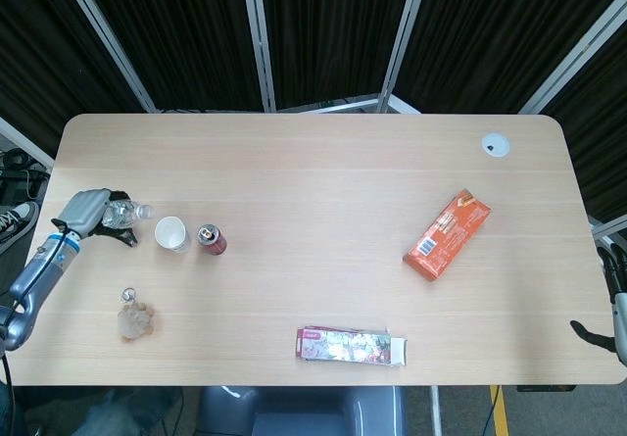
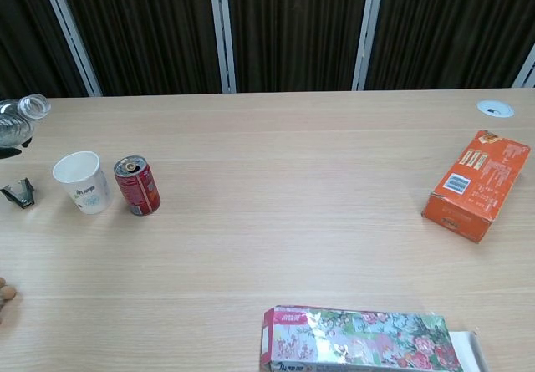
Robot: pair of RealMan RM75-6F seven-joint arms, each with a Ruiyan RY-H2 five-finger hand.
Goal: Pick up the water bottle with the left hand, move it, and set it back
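Nearest the robot, a flat packet (image 2: 361, 343) printed with pink and green flowers lies on its side at the front edge of the pale wood tabletop (image 1: 313, 181); the small writing on its red end cannot be read. At the front left sits a small tan lump (image 1: 135, 320) with a little ring just behind it. Off the front right corner, only part of the right hand (image 1: 605, 311) shows at the frame's edge, and its fingers are spread open. Further back on the right, an orange box (image 2: 476, 184) lies flat, with a white label panel too small to read. On the left, a red drink can (image 2: 137, 186) stands upright just beside a white paper cup (image 2: 82, 181) bearing faint green print, and a black clip (image 2: 18, 193) lies left of the cup. Above the clip, the left hand (image 1: 86, 211) wraps around the clear water bottle (image 1: 122, 214), held tilted with its open mouth toward the cup. A white round disc (image 1: 495, 144) sits at the far right.
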